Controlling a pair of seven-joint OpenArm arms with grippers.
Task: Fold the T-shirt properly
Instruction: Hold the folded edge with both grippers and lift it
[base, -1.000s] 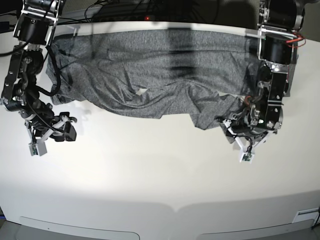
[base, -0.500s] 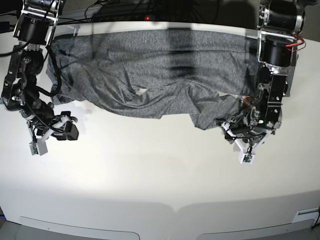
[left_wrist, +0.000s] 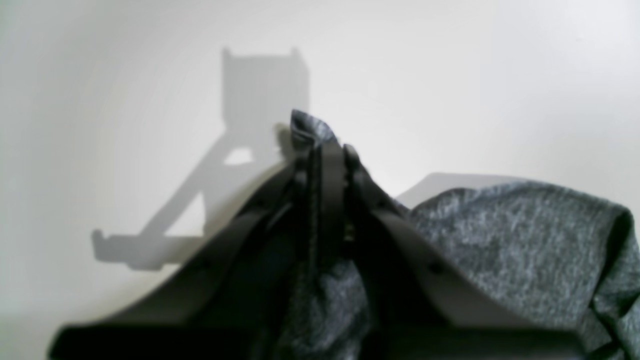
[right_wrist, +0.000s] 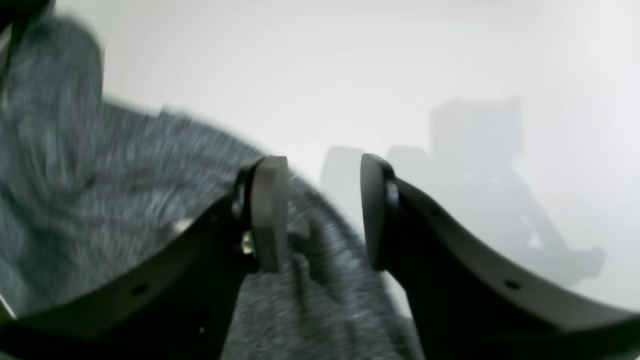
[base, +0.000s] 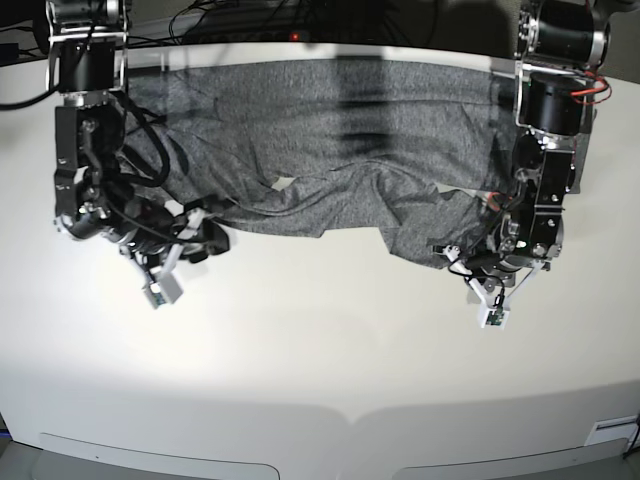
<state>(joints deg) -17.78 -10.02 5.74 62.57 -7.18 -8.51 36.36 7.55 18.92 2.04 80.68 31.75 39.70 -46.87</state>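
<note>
Since the earlier base frames the right gripper (base: 205, 238) has swung in from the bare table on that view's left to the near hem of the T-shirt (base: 330, 140), and the left gripper (base: 462, 258) has gone from spread jaws to a closed pinch at the garment's lower corner on the view's right.

In the base view the heather-grey T-shirt is lying crumpled and spread wide across the far half of the white table (base: 320, 360), its upper edge running along the back rim and its near edge sagging in wrinkled folds toward the middle. The right gripper is sitting at the hem's left end; the left gripper is hanging over the corner that droops lowest. Black cables (base: 240, 15) are trailing behind the table's back edge.

In the left wrist view the left gripper (left_wrist: 322, 150) is clamping a narrow fold of the T-shirt (left_wrist: 510, 240) — the dark fingers (left_wrist: 350, 165) are pressing together with a small tip of grey knit poking out above them. More fabric is bunching to the right and below, and the gripper's shadow is falling on the table (left_wrist: 125, 100) beyond.

In the right wrist view the right gripper (right_wrist: 324, 212) is standing partly apart with a clear gap between its fingers (right_wrist: 270, 210) — nothing is caught in it. The blurred T-shirt (right_wrist: 100, 200) is filling the left and lower part, passing under the left finger, while the table (right_wrist: 350, 60) is showing pale beyond
</note>
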